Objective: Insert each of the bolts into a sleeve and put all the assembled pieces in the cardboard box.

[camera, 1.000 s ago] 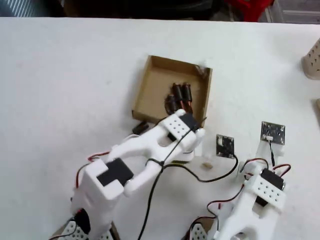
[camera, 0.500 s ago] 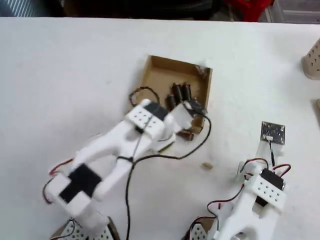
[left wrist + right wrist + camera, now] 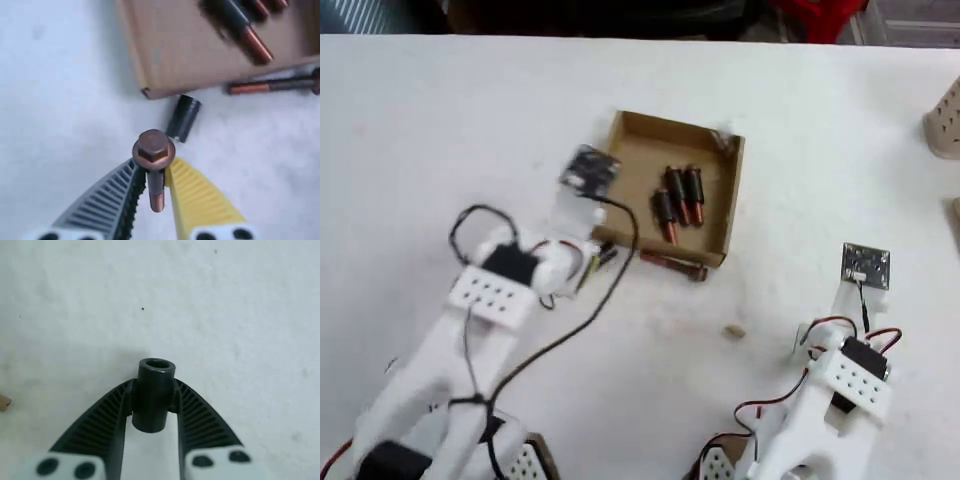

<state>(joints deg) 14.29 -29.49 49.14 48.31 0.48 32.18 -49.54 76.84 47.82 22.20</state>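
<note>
White tabletop between the arms gives you room, so mate the parts there. Your left gripper clamps a copper hex-head bolt. Your right gripper pinches a black cylindrical sleeve. Line shank with bore before pushing. Avoid the brown cardboard box and the loose black sleeve beside its corner.
</note>
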